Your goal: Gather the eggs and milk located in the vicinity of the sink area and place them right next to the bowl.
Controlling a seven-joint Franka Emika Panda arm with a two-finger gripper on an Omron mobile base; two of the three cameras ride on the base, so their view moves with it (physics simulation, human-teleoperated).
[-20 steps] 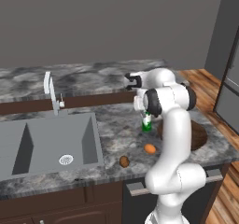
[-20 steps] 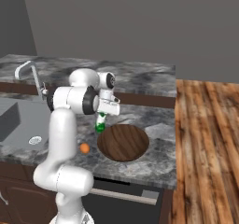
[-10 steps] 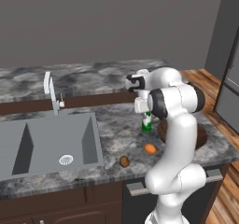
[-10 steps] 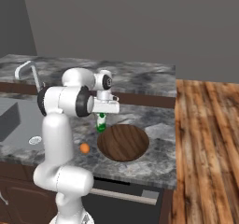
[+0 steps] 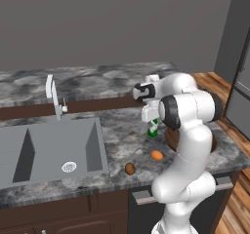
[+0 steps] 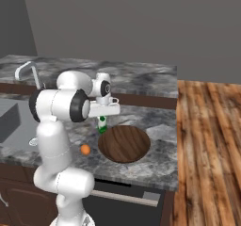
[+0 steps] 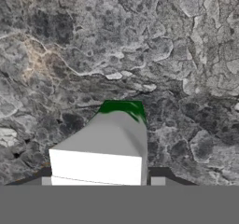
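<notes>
Milk (image 5: 153,129) upright, long axis vertical, green base down, apparently clamped in gripper (image 5: 152,115), beside bowl (image 6: 124,143).

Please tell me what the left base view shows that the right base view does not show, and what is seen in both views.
The left base view alone gives the darker brown egg. The right base view alone gives the whole wide, shallow, dark-brown wooden bowl. Both share the bright orange egg, the small white milk carton with green base under the end effector, and the slim pale faucet.
</notes>
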